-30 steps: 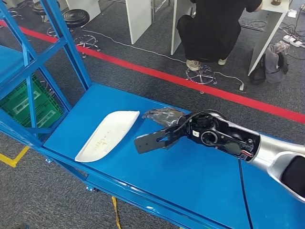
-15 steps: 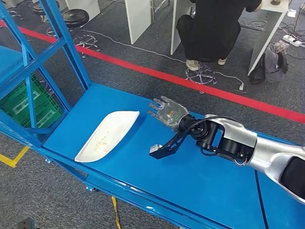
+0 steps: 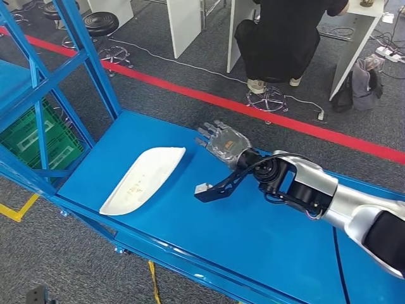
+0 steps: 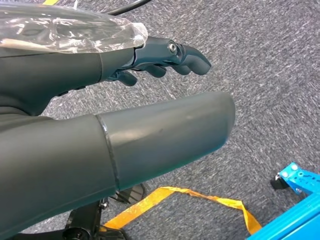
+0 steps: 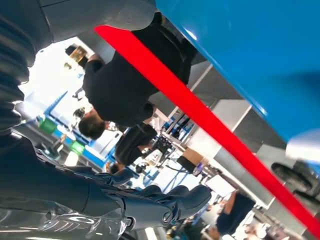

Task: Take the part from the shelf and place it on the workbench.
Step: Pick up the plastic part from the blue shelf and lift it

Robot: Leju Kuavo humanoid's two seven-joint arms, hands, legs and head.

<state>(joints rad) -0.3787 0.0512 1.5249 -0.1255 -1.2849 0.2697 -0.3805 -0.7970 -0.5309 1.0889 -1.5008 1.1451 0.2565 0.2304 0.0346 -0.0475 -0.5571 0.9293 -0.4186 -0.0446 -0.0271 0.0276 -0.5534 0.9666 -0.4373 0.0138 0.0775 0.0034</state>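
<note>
Grey carpet floor all around, crossed by a red line running from far left to right. Blue workbench across the near and middle ground, flat and glossy, its near edge running diagonally. Blue shelf frame rising at the left, a green crate low behind its bars. White desks along the far side, a person in black seated between them, a round black stool at far left, a dark bag on the floor at far right. Yellow tape on the carpet at near left. White part lying flat on the left portion of the workbench, touched by nothing. Right hand just right of the part, apart from it, fingers spread and grasping nothing, above the bench's far edge. Left hand over carpet, fingers loosely extended, nothing held.
</note>
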